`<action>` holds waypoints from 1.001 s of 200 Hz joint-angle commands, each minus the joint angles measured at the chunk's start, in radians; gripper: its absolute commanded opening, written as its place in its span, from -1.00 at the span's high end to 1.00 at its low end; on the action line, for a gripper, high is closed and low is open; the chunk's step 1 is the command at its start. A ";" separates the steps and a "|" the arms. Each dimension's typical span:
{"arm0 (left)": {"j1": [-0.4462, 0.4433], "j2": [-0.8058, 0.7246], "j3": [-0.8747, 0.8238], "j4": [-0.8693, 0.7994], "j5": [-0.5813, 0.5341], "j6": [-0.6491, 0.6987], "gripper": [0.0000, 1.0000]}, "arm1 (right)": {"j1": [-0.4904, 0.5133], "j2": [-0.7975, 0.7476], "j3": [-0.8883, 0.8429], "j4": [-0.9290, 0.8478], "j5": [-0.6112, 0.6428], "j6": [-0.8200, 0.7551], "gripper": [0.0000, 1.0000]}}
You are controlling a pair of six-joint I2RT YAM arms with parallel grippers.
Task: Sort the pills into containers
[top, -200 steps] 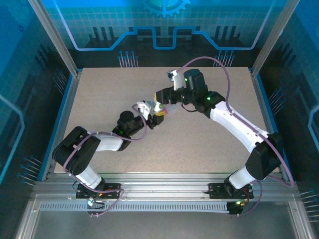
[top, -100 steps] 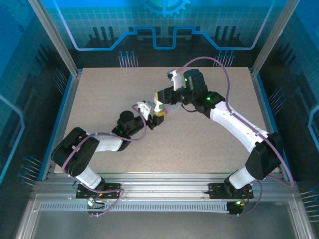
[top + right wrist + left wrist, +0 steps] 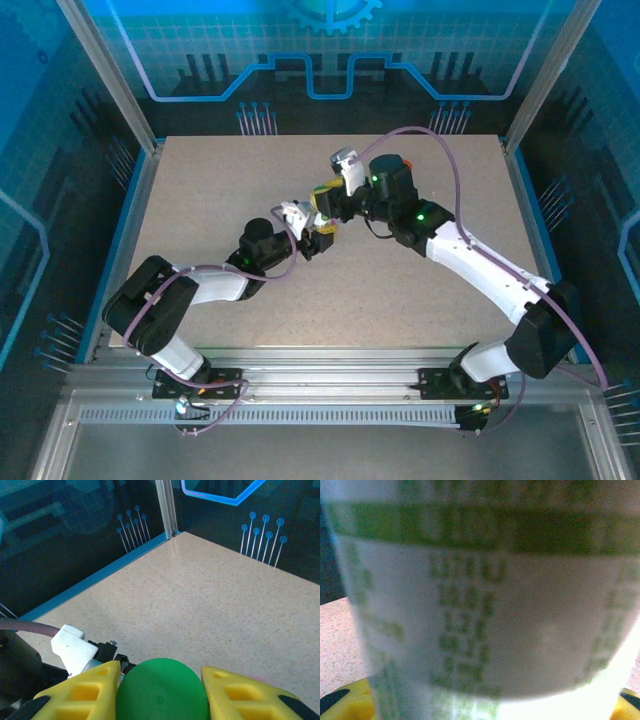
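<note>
Top external has the two arms meeting over the middle of the table, the left gripper reaching in from the near left and the right gripper coming at it from the far right. Their tips are almost touching, so neither arm is the nearer one. The thing between them is the white bottle. In the left wrist view it stands very close, upright in the frame, with green print down its side and a green band near the top. Yellow pads peek out at both lower corners, so the left gripper appears pressed onto the lower body, pinching it. In the right wrist view the green cap sits between the yellow fingers, which seem to touch it on both sides, so I judge the right gripper clamped on the cap. The coming move turns on that line-up: the bottle's long axis runs from the left jaws up into the right jaws, body held at one end and cap at the other, which suits a twist. Much is unclear, though. The bottle is badly blurred, its top and base are cut off, the seam between cap and body is hidden, and from above both are too small and too covered by the grippers to make out
</note>
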State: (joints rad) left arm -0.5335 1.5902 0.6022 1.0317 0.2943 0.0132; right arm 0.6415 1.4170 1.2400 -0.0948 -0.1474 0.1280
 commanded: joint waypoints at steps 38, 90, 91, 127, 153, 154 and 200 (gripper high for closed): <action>0.006 -0.033 0.010 -0.012 0.052 -0.059 1.00 | 0.023 -0.055 -0.020 -0.043 0.270 -0.277 0.93; 0.005 -0.011 0.023 -0.007 0.081 -0.071 1.00 | 0.035 -0.098 -0.024 -0.057 0.241 -0.313 0.86; 0.005 -0.010 0.023 -0.007 0.081 -0.072 1.00 | 0.035 -0.099 -0.024 -0.057 0.240 -0.312 0.85; 0.004 0.011 0.011 0.042 0.105 -0.085 1.00 | -0.001 -0.130 0.011 -0.067 0.142 -0.142 0.22; 0.004 0.027 -0.010 0.128 0.128 -0.098 1.00 | -0.092 -0.099 0.058 -0.145 -0.002 0.144 -0.04; 0.003 0.027 -0.010 0.127 0.128 -0.098 1.00 | -0.093 -0.097 0.059 -0.149 -0.003 0.149 -0.04; 0.004 0.034 -0.005 0.121 0.117 -0.090 1.00 | -0.092 -0.025 0.096 -0.207 -0.080 0.309 -0.22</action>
State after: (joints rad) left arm -0.5331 1.6115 0.5995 1.0920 0.3908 -0.0734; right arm 0.5449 1.3518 1.3098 -0.2543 -0.1341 0.2955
